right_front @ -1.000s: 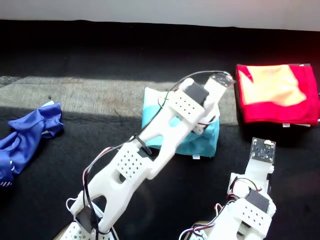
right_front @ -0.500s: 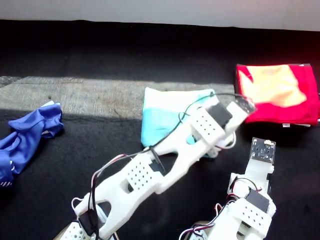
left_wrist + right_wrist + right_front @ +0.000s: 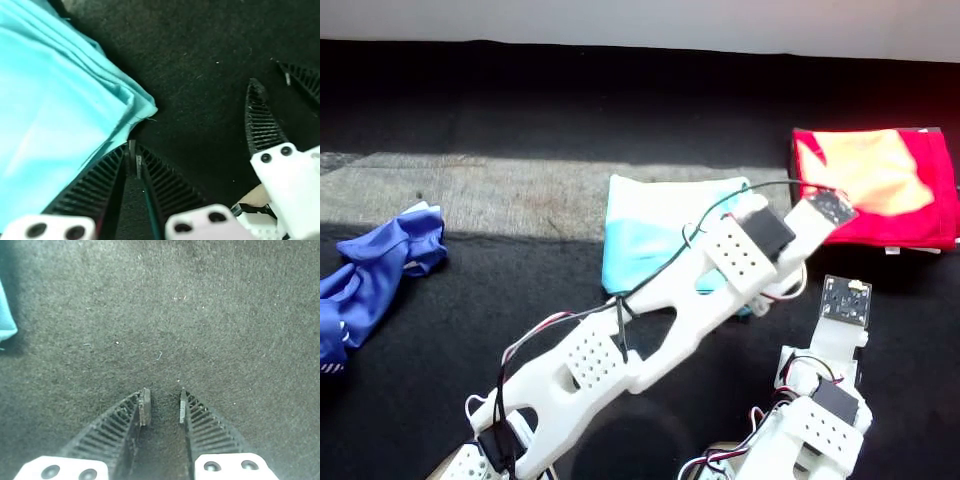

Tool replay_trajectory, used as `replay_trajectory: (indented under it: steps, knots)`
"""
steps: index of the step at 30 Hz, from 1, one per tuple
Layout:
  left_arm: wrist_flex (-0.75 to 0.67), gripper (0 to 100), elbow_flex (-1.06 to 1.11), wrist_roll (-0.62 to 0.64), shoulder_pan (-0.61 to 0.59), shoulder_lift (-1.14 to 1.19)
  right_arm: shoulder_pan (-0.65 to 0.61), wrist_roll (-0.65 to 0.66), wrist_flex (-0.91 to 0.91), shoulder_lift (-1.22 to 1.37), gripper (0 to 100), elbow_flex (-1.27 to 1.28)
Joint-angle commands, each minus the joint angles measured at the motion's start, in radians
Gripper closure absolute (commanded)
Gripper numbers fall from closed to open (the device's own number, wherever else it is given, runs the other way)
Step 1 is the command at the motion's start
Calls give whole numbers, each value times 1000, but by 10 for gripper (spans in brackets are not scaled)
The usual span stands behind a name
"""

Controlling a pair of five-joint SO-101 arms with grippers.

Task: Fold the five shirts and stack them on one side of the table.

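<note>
Left gripper [image 3: 133,152] is sitting closed, its tips meeting right at the hem of the folded teal shirt [image 3: 655,225], by the shirt's near right corner. Whether a sliver of cloth is caught between them I cannot tell.

Over the last second the left arm [image 3: 660,310] has been swinging rightward off the top of that shirt. Its wrist is now hanging above the gap between the teal shirt and the red folded pile [image 3: 910,225] on the right. The teal shirt is not shifting with it: its left edge is staying where it was, and it is lying flat in the middle of the bench [image 3: 470,330]. To my eye the fold is finishing and the move to the pile is coming up, though the shirt is not yet travelling.

Right gripper [image 3: 163,407] is waiting at the near right, slightly parted over bare black cloth and holding nothing. A crumpled blue shirt [image 3: 375,270] is lying at the left edge, unfolded, so plenty of folding is remaining.
</note>
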Motion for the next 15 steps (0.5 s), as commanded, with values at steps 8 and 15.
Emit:
replay_trajectory:
  steps: [8,15]
  knots:
    - [-153,991,-8,31,-101,27,4,2,-19,-2,887,22]
    - [-117,991,-7,78,-77,85,5,0,-19,-2,887,22]
